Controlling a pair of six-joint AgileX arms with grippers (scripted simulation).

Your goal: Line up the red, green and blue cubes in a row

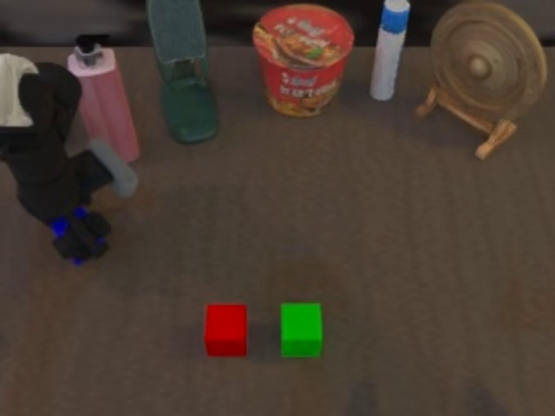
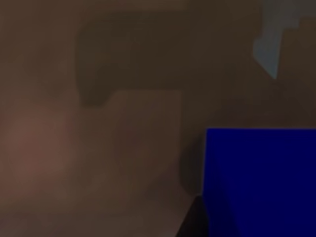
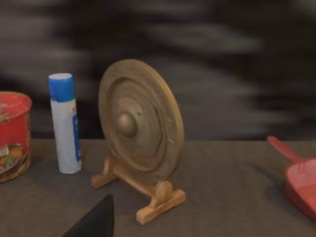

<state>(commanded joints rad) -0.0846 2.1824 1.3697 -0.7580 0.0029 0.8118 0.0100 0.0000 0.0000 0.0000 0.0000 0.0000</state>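
Observation:
The red cube [image 1: 225,329] and the green cube [image 1: 301,329] sit side by side near the table's front edge, a small gap between them. The blue cube [image 2: 261,182] fills one corner of the left wrist view. In the top view only slivers of it [image 1: 61,228] show under my left gripper [image 1: 81,236]. That gripper is at the table's left, well left of and behind the red cube, shut on the blue cube, with one dark finger [image 2: 193,224] against the cube's side. My right gripper is out of the top view; a dark part of it [image 3: 94,222] shows in its own view.
Along the back stand a pink bottle [image 1: 104,104], a dark green stapler [image 1: 184,78], a red noodle cup [image 1: 302,59], a white bottle with a blue cap [image 1: 388,52] and a wooden gong on a stand [image 1: 486,65]. A red scoop [image 3: 301,182] lies beyond the gong.

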